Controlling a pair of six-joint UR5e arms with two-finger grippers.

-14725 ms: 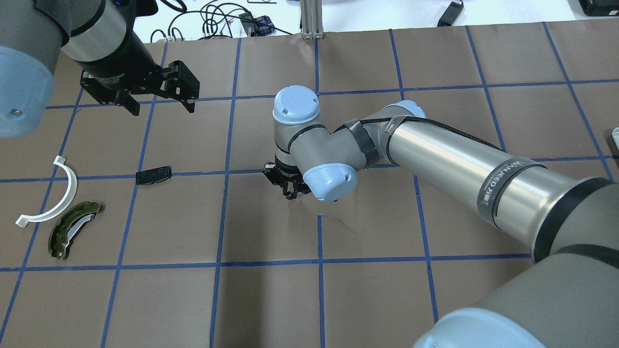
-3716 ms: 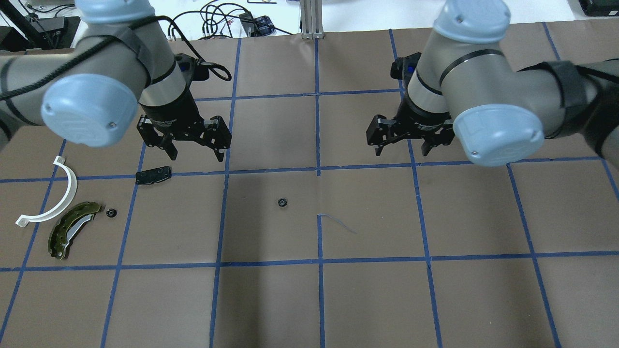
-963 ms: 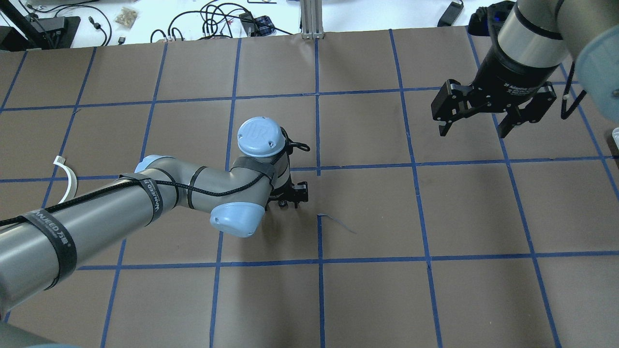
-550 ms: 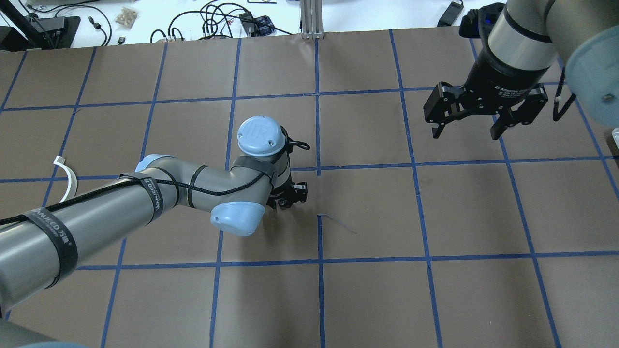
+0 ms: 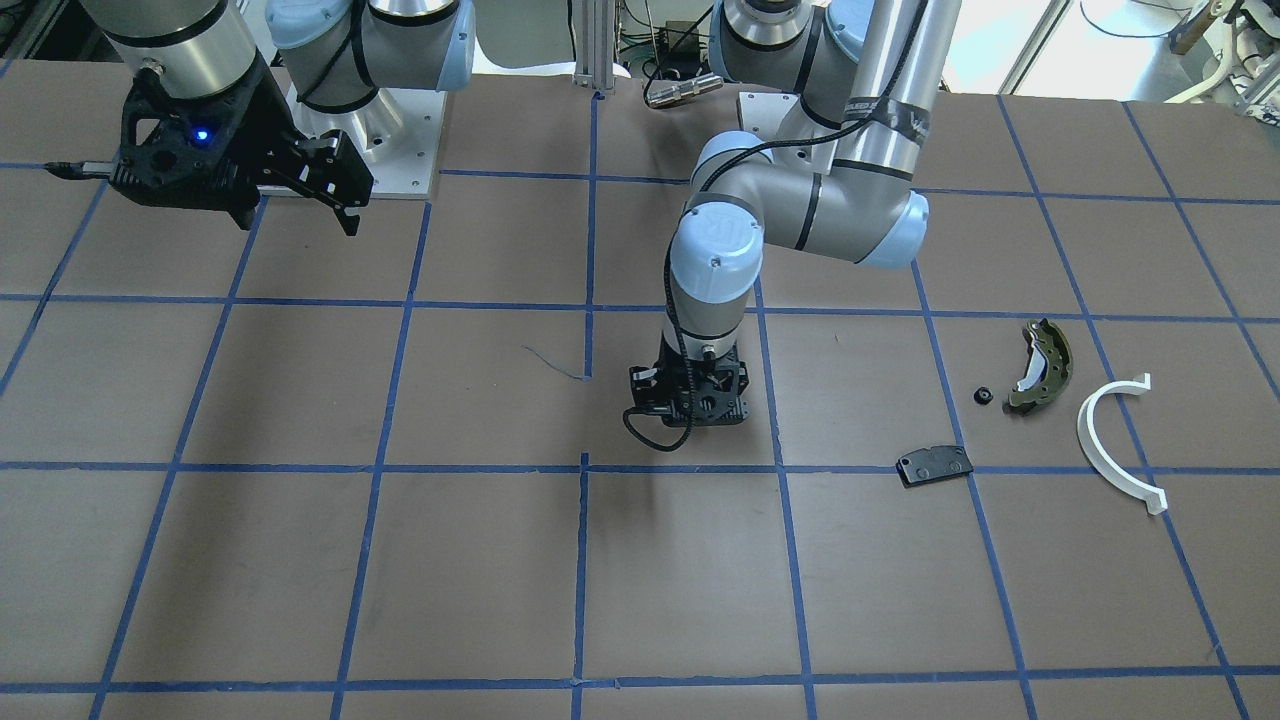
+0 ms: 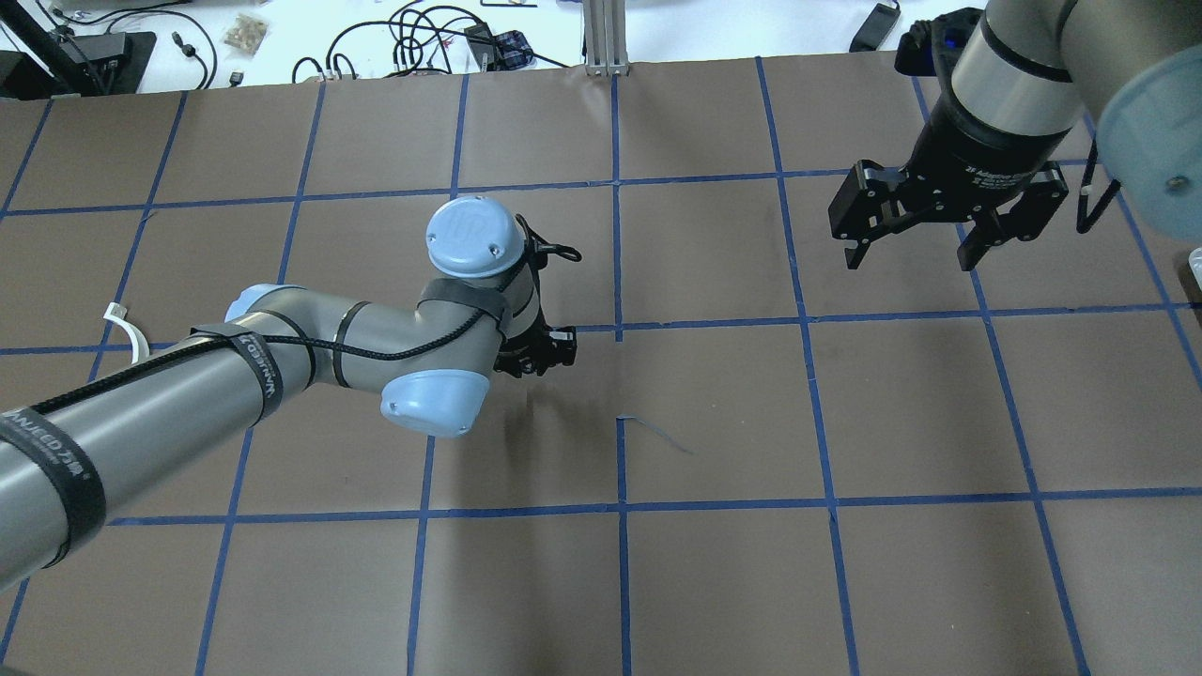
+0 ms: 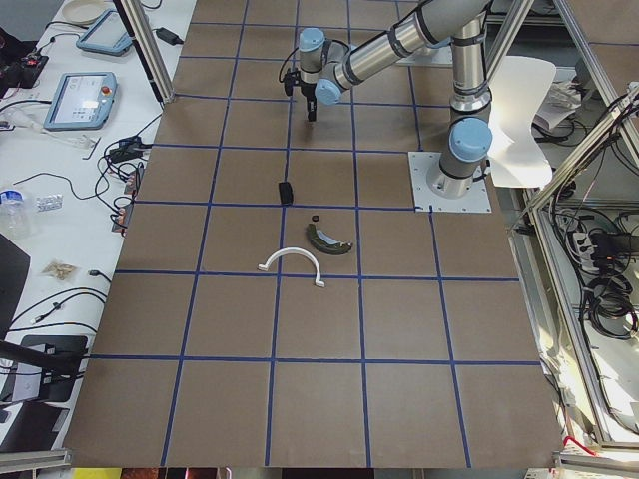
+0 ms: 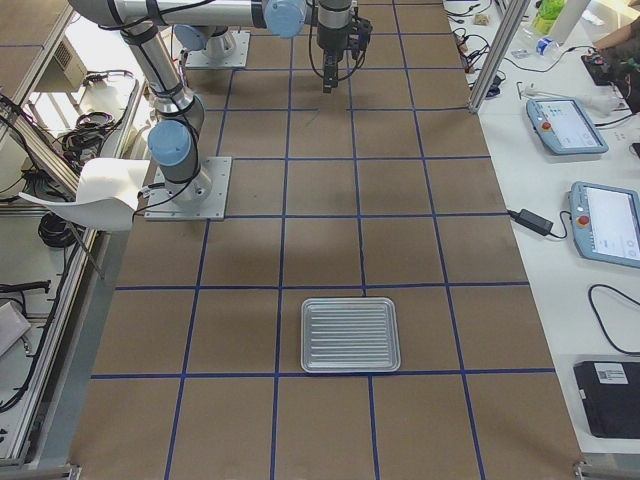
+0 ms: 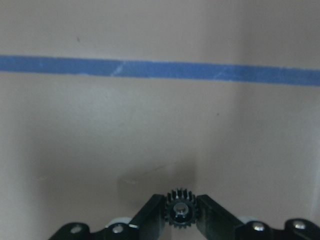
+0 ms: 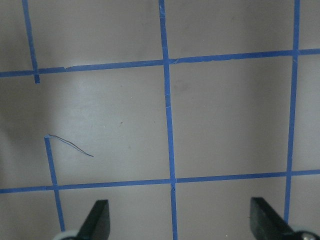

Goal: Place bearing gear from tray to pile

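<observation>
I saw my left gripper [image 9: 180, 209] pinching the black bearing gear [image 9: 181, 214] between its fingertips, six o'clock in the wrist view; the right gripper [image 6: 908, 260] gaped wide.

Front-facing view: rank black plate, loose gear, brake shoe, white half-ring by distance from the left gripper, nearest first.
From the left gripper, shut on the held gear:
1. black plate, nearest, on the camera side.
2. loose gear, just past the plate.
3. brake shoe, right beside that gear.
4. white half-ring, outermost.
</observation>
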